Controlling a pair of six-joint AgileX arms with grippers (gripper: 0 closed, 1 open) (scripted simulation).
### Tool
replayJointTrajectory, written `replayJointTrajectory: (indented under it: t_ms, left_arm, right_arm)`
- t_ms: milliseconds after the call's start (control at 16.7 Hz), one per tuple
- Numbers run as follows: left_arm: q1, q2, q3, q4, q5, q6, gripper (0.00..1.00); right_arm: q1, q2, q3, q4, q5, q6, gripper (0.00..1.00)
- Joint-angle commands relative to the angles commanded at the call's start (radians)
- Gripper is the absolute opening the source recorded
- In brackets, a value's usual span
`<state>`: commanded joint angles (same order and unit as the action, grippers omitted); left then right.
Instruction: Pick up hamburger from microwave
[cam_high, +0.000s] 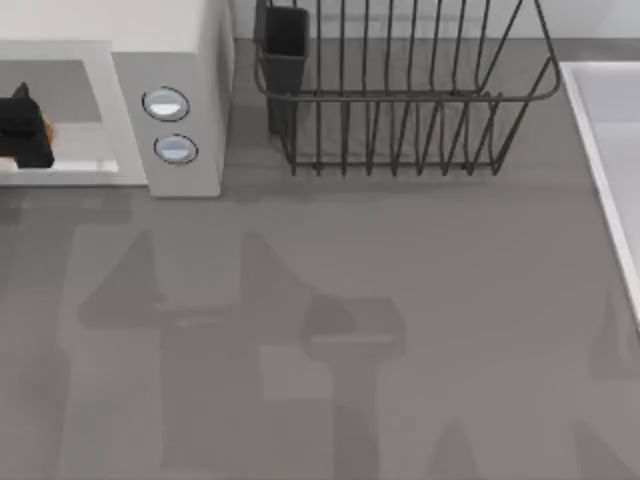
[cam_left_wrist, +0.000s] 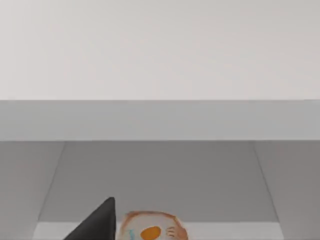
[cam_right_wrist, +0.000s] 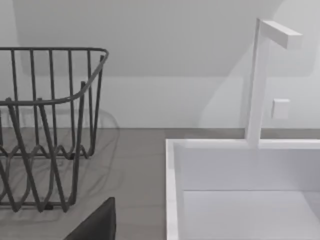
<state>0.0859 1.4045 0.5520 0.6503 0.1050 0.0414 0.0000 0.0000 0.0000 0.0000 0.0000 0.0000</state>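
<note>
Top view puts my left gripper (cam_high: 25, 130) at the far left edge of the frame, a black shape reaching into the open front cavity of the microwave (cam_high: 185, 45). A sliver of orange shows right against its dark fingers, but whether they are apart, together or clamped on anything I cannot tell. In the left wrist view a single dark fingertip (cam_left_wrist: 97, 225) pokes up at the lower left of centre, and just beside it, at the bottom edge of that frame, lies the hamburger (cam_left_wrist: 152, 227), a round pale piece with an orange centre and brown-orange rim, resting on the light cavity floor near the front lip. The grey back wall and white side walls of the cavity rise behind it.

Outward from there, the microwave's side panel carries two round silver-blue buttons (cam_high: 166, 104), one above the other, in the upper left of the top view. A black wire dish rack (cam_high: 400, 90) stands to its right along the top of the frame, with a dark cup (cam_high: 283, 40) hung at its left end. A white sink (cam_high: 610, 160) runs down the right edge.

The right wrist view shows a dark fingertip (cam_right_wrist: 97, 225) of my right gripper at the lower left, facing the rack and the sink's white faucet (cam_right_wrist: 260, 80).
</note>
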Motion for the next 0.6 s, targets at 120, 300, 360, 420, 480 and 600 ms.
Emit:
replayJointTrajectory:
  t_ms: [120, 300, 360, 420, 480, 600]
  left_arm:
    - [0.013, 0.206, 0.081, 0.095, 0.015, 0.006, 1.00]
    - [0.030, 0.495, 0.195, 0.229, 0.037, 0.015, 1.00]
    - [0.036, 0.583, 0.229, 0.270, 0.044, 0.017, 1.00]
    - [0.041, 0.667, 0.262, 0.309, 0.050, 0.020, 1.00]
    - [0.045, 0.744, 0.292, 0.344, 0.056, 0.022, 1.00]
    - [0.053, 0.877, 0.345, 0.406, 0.066, 0.026, 1.00]
  right_arm:
    - [0.000, 0.000, 0.000, 0.000, 0.000, 0.000, 1.00]
    - [0.000, 0.000, 0.000, 0.000, 0.000, 0.000, 1.00]
    - [0.000, 0.000, 0.000, 0.000, 0.000, 0.000, 1.00]
    - [0.000, 0.000, 0.000, 0.000, 0.000, 0.000, 1.00]
    - [0.000, 0.000, 0.000, 0.000, 0.000, 0.000, 1.00]
    - [0.000, 0.000, 0.000, 0.000, 0.000, 0.000, 1.00]
